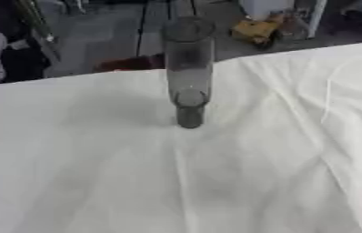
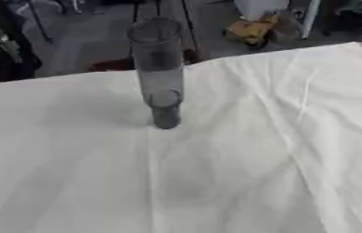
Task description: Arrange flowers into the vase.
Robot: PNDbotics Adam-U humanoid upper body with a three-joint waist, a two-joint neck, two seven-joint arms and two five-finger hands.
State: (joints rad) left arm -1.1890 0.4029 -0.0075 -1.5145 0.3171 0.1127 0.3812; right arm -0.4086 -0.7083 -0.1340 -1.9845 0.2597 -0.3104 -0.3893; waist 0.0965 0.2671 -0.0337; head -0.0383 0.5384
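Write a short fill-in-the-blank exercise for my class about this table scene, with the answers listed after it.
1. The tall clear vase stands ____ on the table.
2. The table is covered with a ____ cloth.
3. The number of flowers inside the vase is ____.
4. The number of robot hands in view is ____.

Missing words: upright; white; zero; zero

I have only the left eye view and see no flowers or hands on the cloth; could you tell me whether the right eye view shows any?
Observer: No flowers there either, only the vase standing upright on the white tablecloth.
Operator: Does either hand come in at an edge?
Observer: Neither hand shows in the right eye view.
Operator: Is anything in the vase from that angle?
Observer: It looks empty; no stems rise from its mouth.
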